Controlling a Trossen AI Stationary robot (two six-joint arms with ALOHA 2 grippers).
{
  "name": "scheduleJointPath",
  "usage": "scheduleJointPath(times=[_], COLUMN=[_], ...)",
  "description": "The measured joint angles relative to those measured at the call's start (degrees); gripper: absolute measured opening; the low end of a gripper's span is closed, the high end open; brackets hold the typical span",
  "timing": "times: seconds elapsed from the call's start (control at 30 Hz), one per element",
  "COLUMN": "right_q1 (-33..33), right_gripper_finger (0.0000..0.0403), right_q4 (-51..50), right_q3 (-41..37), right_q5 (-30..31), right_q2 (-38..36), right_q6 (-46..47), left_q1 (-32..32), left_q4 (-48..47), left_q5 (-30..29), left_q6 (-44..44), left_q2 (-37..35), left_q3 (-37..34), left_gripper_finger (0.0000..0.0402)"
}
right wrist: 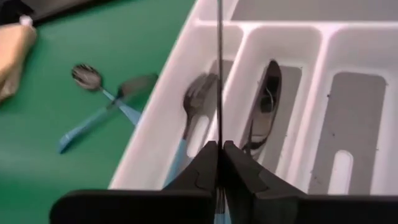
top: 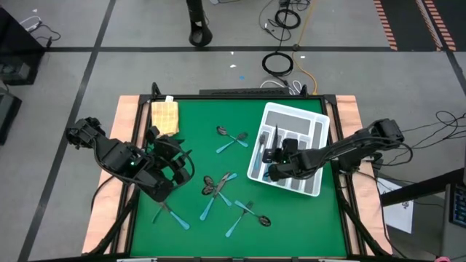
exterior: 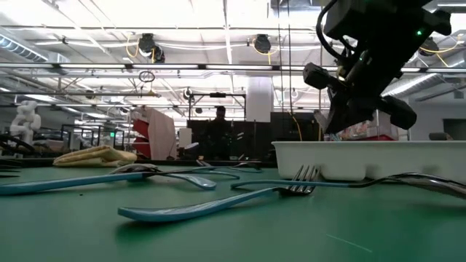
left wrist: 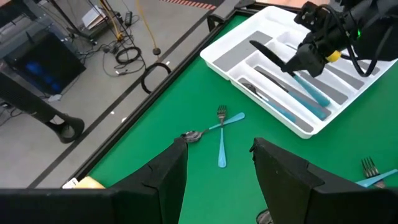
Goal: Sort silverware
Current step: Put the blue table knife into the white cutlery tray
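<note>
The silverware has light-blue handles and dark heads. Crossed pairs and a small cluster lie flat on the green table (top: 217,185), (top: 233,138), (top: 247,212). A fork (right wrist: 196,102) and a dark piece (right wrist: 264,106) lie in slots of the white tray (top: 314,127). My right gripper (right wrist: 219,149) hovers over the tray's near-left part, shut on a knife (left wrist: 270,55). My left gripper (left wrist: 217,180) hangs open above the table's left half, holding nothing. Beyond its fingers, a crossed fork and spoon (left wrist: 221,127) show on the table. My right gripper pinches the knife between its two fingers, one on each flat side, about where the dark blade meets the blue handle (left wrist: 297,73). The fingers slant down from the table's right side and lie along the knife. The blade (right wrist: 219,74) juts forward edge-up over the tray's slots.
A tan folded cloth (top: 165,116) lies at the table's far left corner. A raised black border (top: 129,109) frames the green table. Cables lie on the floor beyond the far edge.
</note>
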Motion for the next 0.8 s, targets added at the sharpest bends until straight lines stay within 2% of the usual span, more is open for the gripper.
scheduleJointPath(times=[0.4,0.67,0.8], right_q1=[-0.1,-1.4,-3.1], right_gripper_finger=[0.0126,0.0153,0.0150], right_q4=[1.5,1.0,-4.3], right_q3=[0.1,1.7,1.7], right_q5=[0.5,2.9,1.5], right_q2=[0.0,-6.3,-10.5], right_q6=[0.0,-10.4,-12.8], left_q1=[-0.1,-2.1,-3.2], left_q4=[0.0,0.0,0.0], left_q5=[1.5,2.1,2.2], left_q6=[0.4,0.2,-0.5], left_q2=[0.0,0.0,0.0], left_q3=[0.0,0.0,0.0], left_gripper_finger=[0.0187,0.0187,0.0187])
